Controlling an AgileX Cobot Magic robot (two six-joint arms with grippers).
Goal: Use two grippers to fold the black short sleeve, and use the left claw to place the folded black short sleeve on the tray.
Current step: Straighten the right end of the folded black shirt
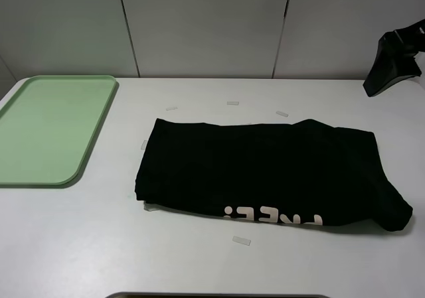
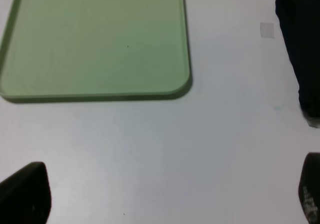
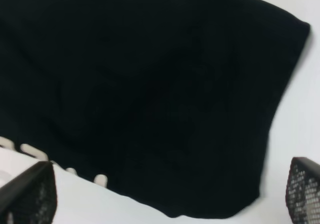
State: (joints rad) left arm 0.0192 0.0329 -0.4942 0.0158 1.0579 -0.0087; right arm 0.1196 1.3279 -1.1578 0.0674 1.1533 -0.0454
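**Exterior high view**
- Worktop (image 1: 80, 245): white, with pale wall panels behind it.
- Black short sleeve (image 1: 265, 175): folded into a long band lying flat on the worktop, from the centre out towards 3 o'clock.
- Lettering (image 1: 275, 216): pale pink, only partly showing along the shirt's near edge, at about 5 o'clock.
- Tray (image 1: 46, 125): pale green, at 9 o'clock, well apart from the shirt, nothing on it.
- Tape markers (image 1: 242, 241): small clear pieces on the worktop, one near the shirt's front edge and others just beyond its far edge.
- Right arm (image 1: 392, 62): a black blocky part at the 2 o'clock edge, raised off the worktop and clear of the shirt.

**Left wrist view**
- Left gripper (image 2: 167, 194): jaws wide apart, one black fingertip (image 2: 25, 194) at each side, only bare worktop between them.
- Tray (image 2: 100, 95): its rounded corner lies ahead of the jaws, not touched.
- Black short sleeve (image 2: 300, 49): one end shows at the edge, beside a tape marker (image 2: 267, 29).

**Right wrist view**
- Right gripper (image 3: 165, 194): jaws wide apart, textured fingertips (image 3: 30, 196) at both sides, gripping nothing.
- Black short sleeve (image 3: 150, 84): fills most of the frame under the jaws; whether they touch it I cannot tell.
- Lettering (image 3: 30, 151): pink strokes at the shirt's edge, near one fingertip.
- Worktop (image 3: 295, 109): white, showing past the shirt's edge.
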